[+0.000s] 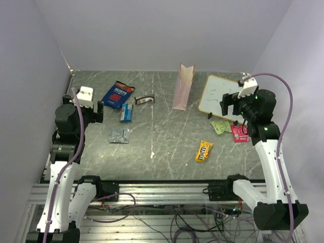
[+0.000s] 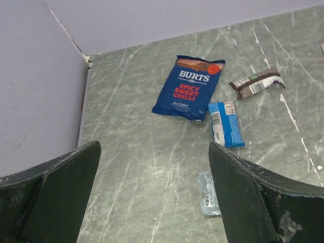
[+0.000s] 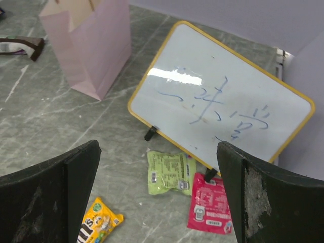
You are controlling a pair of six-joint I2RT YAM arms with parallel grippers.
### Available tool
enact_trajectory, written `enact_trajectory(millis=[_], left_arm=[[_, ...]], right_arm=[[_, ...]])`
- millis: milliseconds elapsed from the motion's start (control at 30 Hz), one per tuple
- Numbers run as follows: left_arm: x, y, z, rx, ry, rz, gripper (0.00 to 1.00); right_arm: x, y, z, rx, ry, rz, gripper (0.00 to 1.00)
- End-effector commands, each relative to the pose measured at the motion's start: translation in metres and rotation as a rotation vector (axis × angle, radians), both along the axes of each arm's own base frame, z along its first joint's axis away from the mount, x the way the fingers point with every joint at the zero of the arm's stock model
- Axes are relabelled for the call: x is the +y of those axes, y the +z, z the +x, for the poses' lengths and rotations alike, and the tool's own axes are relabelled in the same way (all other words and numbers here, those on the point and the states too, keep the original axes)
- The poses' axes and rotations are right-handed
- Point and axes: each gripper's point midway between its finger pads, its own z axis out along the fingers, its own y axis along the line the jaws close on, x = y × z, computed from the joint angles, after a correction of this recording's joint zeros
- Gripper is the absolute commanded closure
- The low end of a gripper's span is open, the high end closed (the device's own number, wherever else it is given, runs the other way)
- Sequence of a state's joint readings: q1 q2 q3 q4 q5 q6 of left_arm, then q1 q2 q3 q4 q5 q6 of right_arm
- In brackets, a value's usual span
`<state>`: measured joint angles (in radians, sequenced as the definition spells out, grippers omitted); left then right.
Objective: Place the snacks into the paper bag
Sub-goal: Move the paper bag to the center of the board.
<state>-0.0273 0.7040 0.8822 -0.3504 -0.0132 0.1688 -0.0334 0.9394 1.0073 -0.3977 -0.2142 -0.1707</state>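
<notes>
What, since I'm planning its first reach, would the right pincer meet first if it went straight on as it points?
Likely the white board on its stand; the right pincer, open, aims there. Depth is hard to judge.

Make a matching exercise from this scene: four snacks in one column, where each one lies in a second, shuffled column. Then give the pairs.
Snacks
1. chip bag
2. M&M's
3. pink-red packet
4. brown bar

Places
A. Right beside the green packet, in front of the board
B. Far back on the left, just behind the blue-white packet
C. Alone, nearer the front than any other snack
D. Between the chip bag and the paper bag

Pairs: 1-B, 2-C, 3-A, 4-D
</notes>
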Motion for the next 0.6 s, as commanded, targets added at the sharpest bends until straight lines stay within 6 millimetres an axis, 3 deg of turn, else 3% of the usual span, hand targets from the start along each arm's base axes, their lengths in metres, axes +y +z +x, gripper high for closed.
enact_trajectory(millis=[0,233,433,567], left_arm=[[-0.010,-0.015,0.001,0.026,-0.069,0.004,0.01],[-0.006,-0.020,0.006,0.020,-0.052,0.018,0.01],[-0.007,-0.028,0.003,0.016,-0.067,0.032,0.01],[-0.013,-0.040,0.001,0.030,-0.098,0.026,0.01]], right_arm=[[0.016,0.019,0.018,-0.064,0.032,-0.011,0.00],[0.049,0.025,0.039,-0.093,0.118,0.028,0.00],[0.073,0.028,0.069,-0.124,0.121,0.028,0.00],[0.087,0.032,0.091,-0.149,0.103,0.022,0.07]])
